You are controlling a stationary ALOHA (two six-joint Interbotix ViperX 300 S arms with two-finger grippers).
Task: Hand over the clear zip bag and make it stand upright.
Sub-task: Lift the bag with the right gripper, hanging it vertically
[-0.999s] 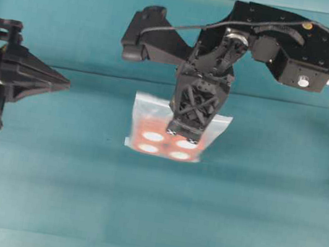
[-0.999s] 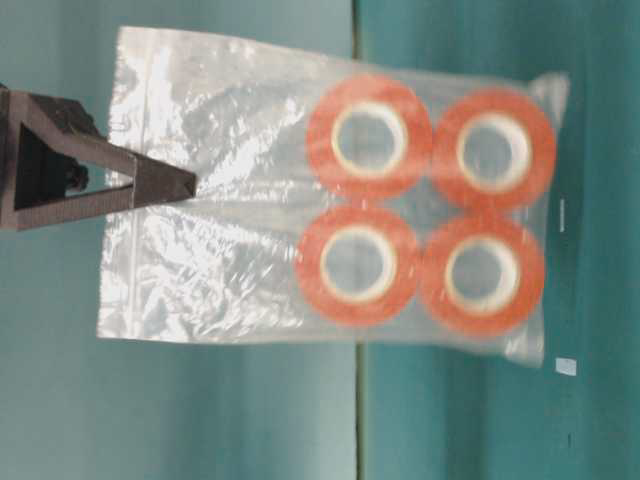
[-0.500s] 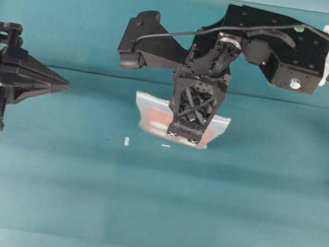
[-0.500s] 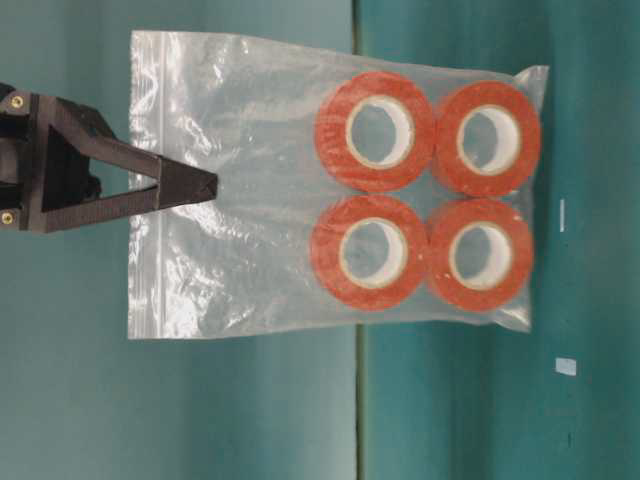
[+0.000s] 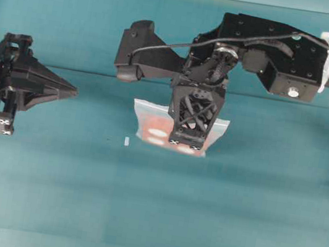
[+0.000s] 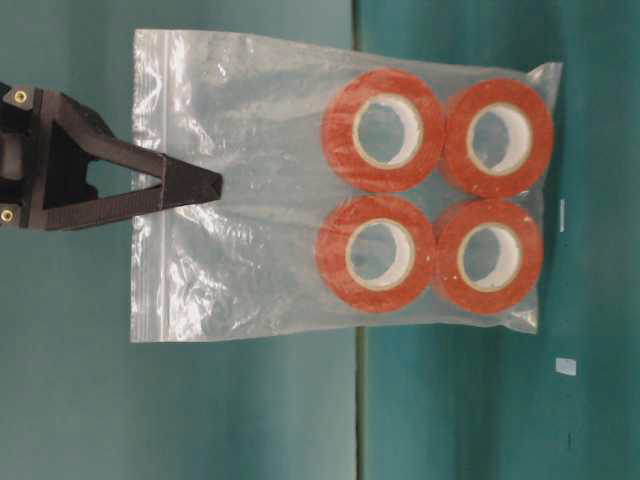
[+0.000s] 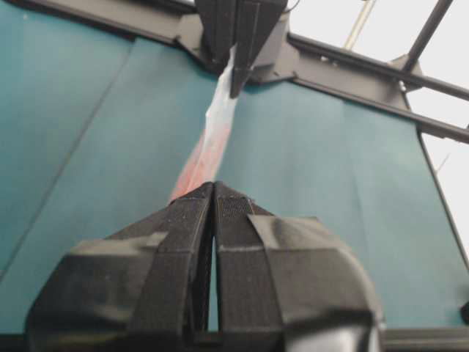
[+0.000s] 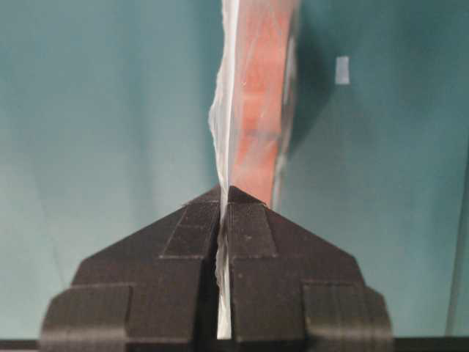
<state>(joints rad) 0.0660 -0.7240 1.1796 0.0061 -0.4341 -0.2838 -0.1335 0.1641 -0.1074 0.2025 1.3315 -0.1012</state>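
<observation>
Table-level view: clear zip bag (image 6: 260, 190) holds four orange tape rolls (image 6: 435, 190); right end effector (image 6: 205, 187) clamps its zip edge; left end effector (image 5: 72, 91) closed, empty.

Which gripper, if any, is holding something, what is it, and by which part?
The right gripper is shut on the clear zip bag, pinching it near the zip-seal edge. The left gripper is shut and holds nothing.

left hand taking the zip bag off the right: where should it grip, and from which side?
Probably the free zip-end corner of the clear zip bag, coming in from the left in the overhead view. The right hand pinches that end mid-edge; the tape rolls weigh down the other end. The left hand is shut and must open first.
</observation>
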